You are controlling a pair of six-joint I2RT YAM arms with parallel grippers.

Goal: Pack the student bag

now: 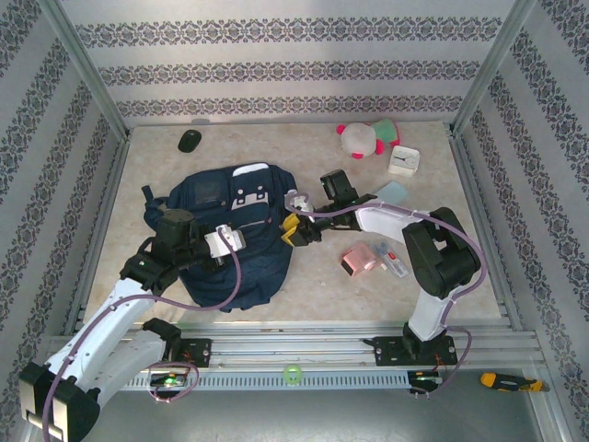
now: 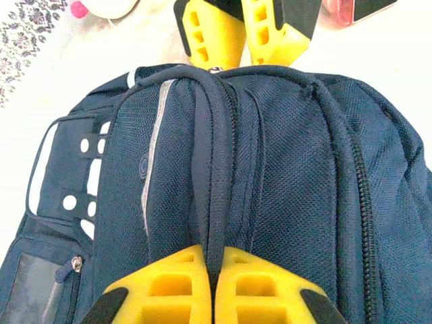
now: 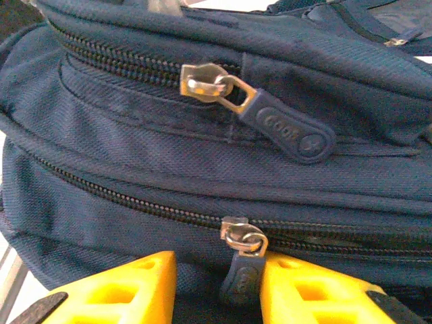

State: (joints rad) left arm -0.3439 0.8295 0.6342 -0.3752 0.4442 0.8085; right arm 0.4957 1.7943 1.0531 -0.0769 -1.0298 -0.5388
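The student bag (image 1: 235, 235), dark navy with white patches, lies flat at the table's centre left. My left gripper (image 1: 243, 241) is over the bag's right half. In the left wrist view the left gripper (image 2: 213, 270) is shut on a raised dark ridge of fabric (image 2: 217, 169) on the bag's top. My right gripper (image 1: 293, 228) is at the bag's right edge. In the right wrist view the right gripper (image 3: 219, 280) is open around the lower zipper's pull tab (image 3: 241, 270), which rests against the right finger (image 3: 304, 290). A second zipper pull (image 3: 283, 128) lies higher up.
A pink and white plush toy (image 1: 366, 138) and a white box (image 1: 403, 161) sit at the back right. A black mouse (image 1: 190, 140) lies at the back left. A light blue item (image 1: 391, 192) and a pink item (image 1: 359, 261) lie right of the bag.
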